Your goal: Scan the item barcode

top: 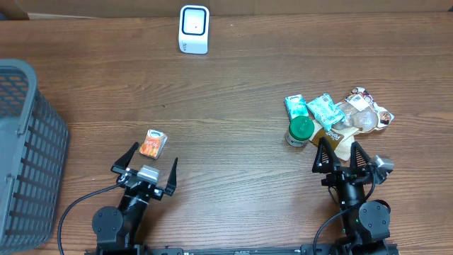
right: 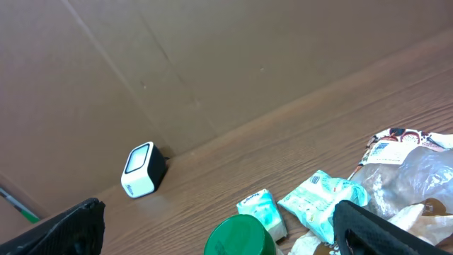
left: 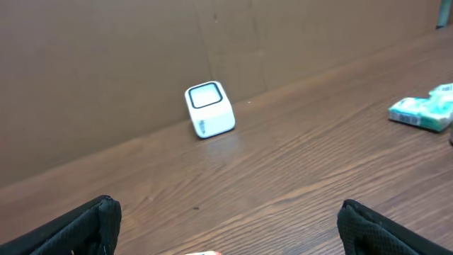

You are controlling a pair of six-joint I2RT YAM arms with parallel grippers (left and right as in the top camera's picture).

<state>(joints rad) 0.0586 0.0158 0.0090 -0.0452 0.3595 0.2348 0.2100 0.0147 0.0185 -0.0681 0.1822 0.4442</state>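
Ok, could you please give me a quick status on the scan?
Open and empty: left gripper, right gripper. Nearest item, orange carton, just ahead of left gripper, not gripped. Path to scanner open. Loose packet pile crowds right gripper.

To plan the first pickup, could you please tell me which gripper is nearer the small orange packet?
Left. The left gripper stands open right at the orange packet; the right gripper is far off across the table, by the pile of other items.

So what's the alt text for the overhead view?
A left gripper and right gripper, both open, face a wooden table holding a white scanner, a pile of snack packets, one orange packet and a grey basket.
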